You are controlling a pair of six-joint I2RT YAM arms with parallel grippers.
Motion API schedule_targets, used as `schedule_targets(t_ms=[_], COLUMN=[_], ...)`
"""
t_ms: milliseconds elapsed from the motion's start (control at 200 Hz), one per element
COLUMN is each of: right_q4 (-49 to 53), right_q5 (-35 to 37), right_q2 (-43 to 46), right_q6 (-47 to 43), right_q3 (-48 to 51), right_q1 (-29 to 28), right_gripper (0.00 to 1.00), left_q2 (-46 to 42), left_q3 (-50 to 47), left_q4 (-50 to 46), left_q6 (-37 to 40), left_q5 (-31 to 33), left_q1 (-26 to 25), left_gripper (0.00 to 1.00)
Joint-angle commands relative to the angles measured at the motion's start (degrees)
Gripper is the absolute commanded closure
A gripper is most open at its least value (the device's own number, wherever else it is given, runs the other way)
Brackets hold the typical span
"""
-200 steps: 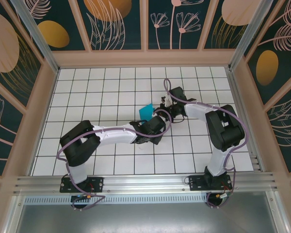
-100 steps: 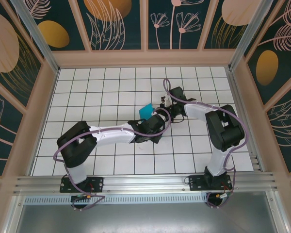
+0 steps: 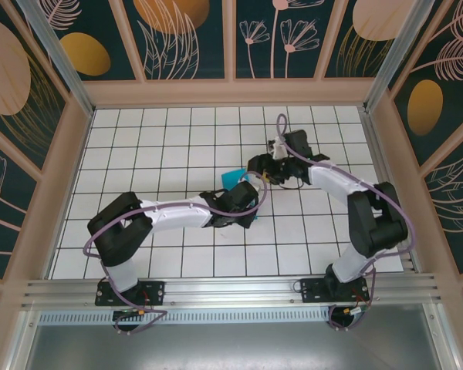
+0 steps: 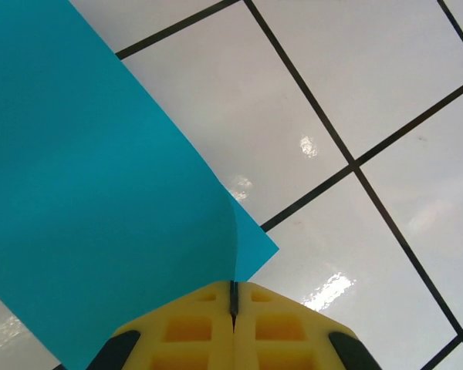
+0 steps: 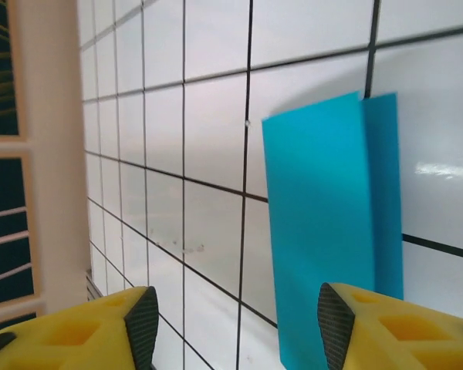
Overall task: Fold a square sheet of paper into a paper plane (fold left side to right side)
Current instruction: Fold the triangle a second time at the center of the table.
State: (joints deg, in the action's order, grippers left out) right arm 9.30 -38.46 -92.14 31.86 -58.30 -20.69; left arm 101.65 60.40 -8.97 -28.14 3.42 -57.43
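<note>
You'll find the square sheet of paper (image 3: 233,178) near the middle of the white tiled table (image 3: 139,146), doubled over so one teal layer shows as a narrow strip past the edge of the other. Your left gripper (image 4: 233,291) sits at the sheet's near corner, its yellow fingers (image 4: 187,327) pressed together on that corner, where the paper curls up into them. Your right gripper (image 5: 235,316) hovers just beside the sheet on its right, fingers spread apart and off the paper.
</note>
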Motion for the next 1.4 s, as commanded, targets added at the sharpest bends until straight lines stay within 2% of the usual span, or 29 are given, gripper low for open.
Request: schedule_targets(t_ms=[0, 50, 250, 320, 415, 601, 851, 1396], right_q4=[-0.24, 0.17, -0.98, -3.35, -7.53, -12.63, -11.84, -3.39], right_q5=[0.84, 1.09, -1.48, -2.38, -1.75, 1.62, 6.01, 11.16], right_q2=[4.83, 6.97, 11.94, 12.69, 12.82, 9.1, 2.67, -3.66], right_q6=[-0.89, -1.68, -2.32, -0.71, 1.52, 5.55, 6.4, 3.33], right_q3=[3.52, 5.22, 12.91, 16.48, 20.13, 23.32, 20.65, 17.8], right_q1=[2.92, 4.21, 5.24, 4.16, 0.7, -5.27, -8.78, -10.34], right_gripper=[0.4, 0.42, 0.72, 0.87, 0.95, 0.98, 0.98, 0.97], left_q2=[-2.82, -3.12, -5.48, -5.89, -6.17, -6.46, -6.55, -4.88], left_q3=[-2.12, -2.81, -5.83, -7.0, -7.67, -8.28, -8.82, -6.84], left_q4=[3.54, 4.66, 7.43, 8.74, 9.83, 9.49, 8.61, 3.15], left_q6=[-1.46, -1.8, -2.56, -3.09, -3.5, -3.59, -3.76, 0.24], left_q5=[-5.47, -7.09, -12.04, -13.83, -15.46, -15.4, -14.08, -10.99], left_q1=[1.98, 2.79, 5.88, 6.65, 7.31, 7.96, 8.57, 12.46], left_gripper=[1.0, 1.0, 1.0, 1.0, 1.0, 1.0, 1.0, 0.99])
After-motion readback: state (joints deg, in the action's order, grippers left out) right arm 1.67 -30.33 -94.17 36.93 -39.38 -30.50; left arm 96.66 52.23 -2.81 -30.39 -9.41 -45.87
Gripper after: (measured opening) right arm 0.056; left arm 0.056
